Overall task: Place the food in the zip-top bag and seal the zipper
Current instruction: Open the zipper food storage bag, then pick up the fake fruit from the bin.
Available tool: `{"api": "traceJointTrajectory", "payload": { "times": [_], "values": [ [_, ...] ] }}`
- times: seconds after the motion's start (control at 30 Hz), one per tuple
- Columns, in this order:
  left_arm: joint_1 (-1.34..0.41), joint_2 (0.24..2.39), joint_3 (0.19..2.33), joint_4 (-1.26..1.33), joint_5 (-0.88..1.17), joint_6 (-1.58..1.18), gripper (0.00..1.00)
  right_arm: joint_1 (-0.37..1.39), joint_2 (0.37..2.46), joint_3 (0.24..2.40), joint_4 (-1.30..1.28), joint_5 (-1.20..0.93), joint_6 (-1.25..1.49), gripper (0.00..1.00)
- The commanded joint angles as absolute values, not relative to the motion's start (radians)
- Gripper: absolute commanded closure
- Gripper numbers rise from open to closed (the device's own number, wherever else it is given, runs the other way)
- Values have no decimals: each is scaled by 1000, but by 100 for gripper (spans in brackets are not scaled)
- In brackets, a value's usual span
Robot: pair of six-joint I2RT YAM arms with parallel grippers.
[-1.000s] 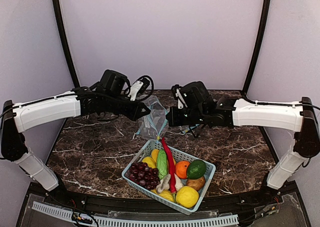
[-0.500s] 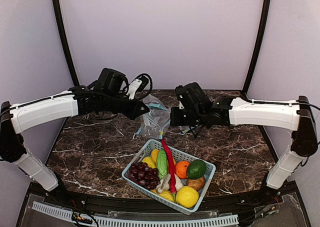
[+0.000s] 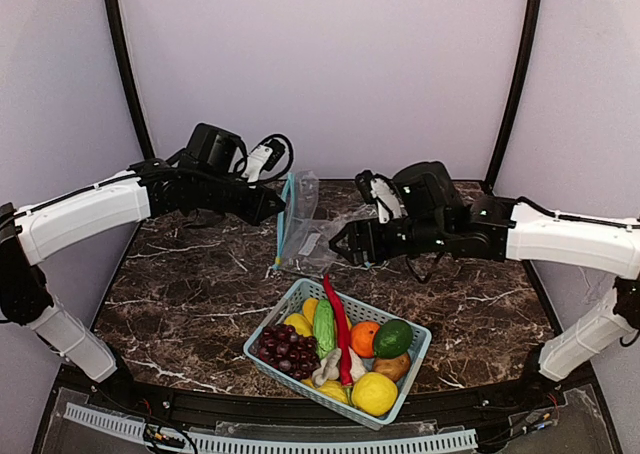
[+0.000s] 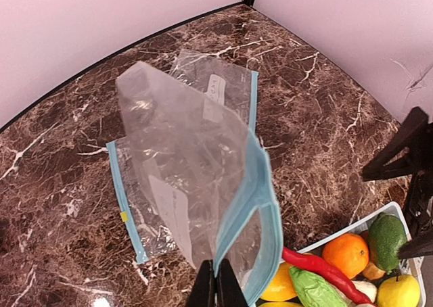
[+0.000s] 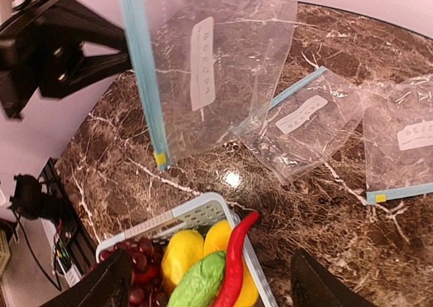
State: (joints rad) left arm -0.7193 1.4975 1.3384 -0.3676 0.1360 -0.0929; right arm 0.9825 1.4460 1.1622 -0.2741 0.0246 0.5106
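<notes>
Our right gripper (image 3: 343, 242) has just sprung apart and backed off toward its own side. Half a second ago it sat close against the bag, and now its fingers stand wide with nothing between them. Our left gripper (image 4: 216, 290) stays clenched on the zip-top bag (image 4: 189, 158), pinching it at the light blue zipper (image 4: 260, 199), and has carried it a little higher. The bag hangs in the air from that one pinch, above the far part of the table (image 3: 180, 304) and beyond the basket (image 3: 365, 304).

From the left wrist view the mouth looks parted, the two blue lips bowing away from each other. We cannot tell how wide the gap is.

We read this as the end of the opening step. One arm now holds the bag and the other is free to fetch. None of the food is inside yet. The orange (image 3: 364, 338), the avocado (image 3: 393, 338) and the gourd (image 3: 324, 326) all lie in the basket, with the red chili (image 3: 340, 339) between the gourd and the orange, and the grapes (image 3: 283, 349) at the left end. Two other bags (image 5: 304, 124) lie flat on the marble behind the hanging one.

The free arm's next reach most likely goes down into the basket. With only one spot pinched, the mouth may sag shut before anything arrives.
</notes>
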Motion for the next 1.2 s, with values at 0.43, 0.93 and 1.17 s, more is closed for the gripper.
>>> {"api": "traceJointTrajectory", "payload": {
  "times": [0.43,0.93,1.17],
  "values": [
    [-660,1515,1366,-433,100,-77,99,1096,1080,823,-599,48,1031,17],
    [-658,1508,1361,-429,101,-82,99,1188,1235,863,-664,92,1175,13],
    [-659,1507,1361,-428,101,-81,99,1203,1293,866,-635,91,1201,13]
  ]
}}
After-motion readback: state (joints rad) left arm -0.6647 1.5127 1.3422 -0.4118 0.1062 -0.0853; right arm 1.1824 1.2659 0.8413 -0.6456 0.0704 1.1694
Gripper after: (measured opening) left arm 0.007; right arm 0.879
